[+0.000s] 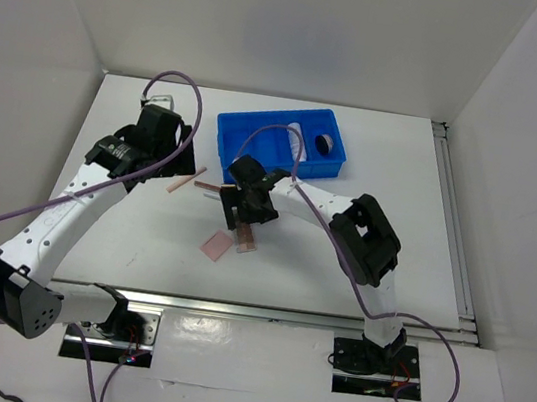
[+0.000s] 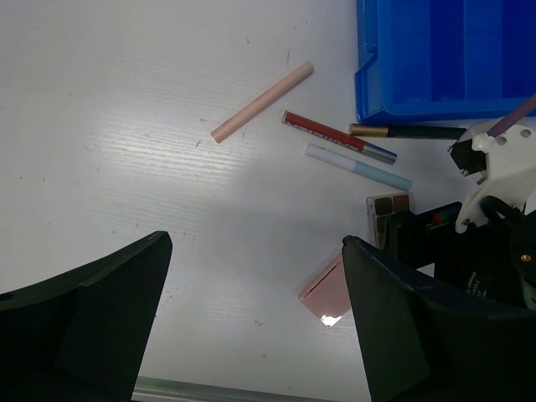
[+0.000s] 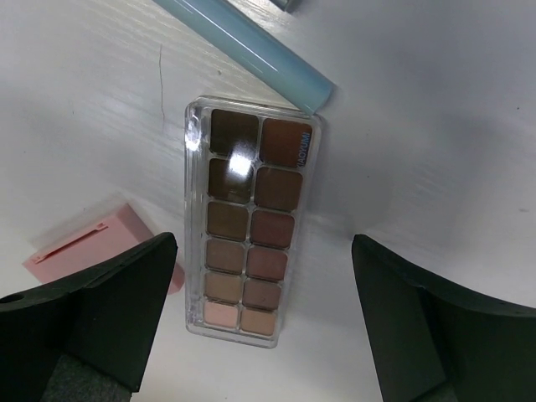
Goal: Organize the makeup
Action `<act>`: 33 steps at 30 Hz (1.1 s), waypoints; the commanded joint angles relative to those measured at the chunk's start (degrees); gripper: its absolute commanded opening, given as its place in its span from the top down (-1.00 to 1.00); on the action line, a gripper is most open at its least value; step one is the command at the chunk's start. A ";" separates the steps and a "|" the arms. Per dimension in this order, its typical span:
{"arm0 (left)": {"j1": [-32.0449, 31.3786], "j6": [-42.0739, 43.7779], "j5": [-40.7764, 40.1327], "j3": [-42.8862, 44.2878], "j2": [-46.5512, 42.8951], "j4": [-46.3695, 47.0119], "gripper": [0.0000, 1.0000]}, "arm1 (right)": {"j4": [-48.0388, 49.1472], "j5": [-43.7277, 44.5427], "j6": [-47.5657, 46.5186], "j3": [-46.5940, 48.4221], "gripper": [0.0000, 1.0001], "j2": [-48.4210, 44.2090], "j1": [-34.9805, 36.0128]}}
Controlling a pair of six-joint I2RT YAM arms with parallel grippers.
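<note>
Here we hold the right gripper (image 3: 261,247) wide astride the long brown palette (image 3: 249,222), centre frame, untouched, presumably to pinch its narrow sides; the left gripper (image 2: 255,243) hangs wide above the table (image 2: 126,126), holding nothing.

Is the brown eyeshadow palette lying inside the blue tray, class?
No, the brown palette lies on the white table below the open right gripper, outside the blue tray.

Palette (image 3: 251,222) is cased in clear, shiny plastic. Tray (image 2: 435,59) is made of smooth blue plastic. Table (image 2: 126,126) is seen matt w/ fine lines.
</note>
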 commanded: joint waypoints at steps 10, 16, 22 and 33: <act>-0.25 0.88 -1.11 -1.68 -1.35 0.04 -0.97 | -0.50 4.51 -0.69 -0.43 -0.57 2.62 3.12; -0.25 0.88 -0.59 -1.69 -1.35 0.56 -0.97 | -0.50 5.13 0.89 -3.08 0.01 -0.45 3.12; -0.25 0.88 -0.59 -2.21 -1.35 0.56 -0.97 | -3.65 5.91 2.12 -5.62 0.40 -6.50 2.07; -0.25 0.88 0.47 -2.21 -1.88 1.61 -0.97 | -13.16 18.91 -2.08 -0.19 0.40 -19.44 -6.96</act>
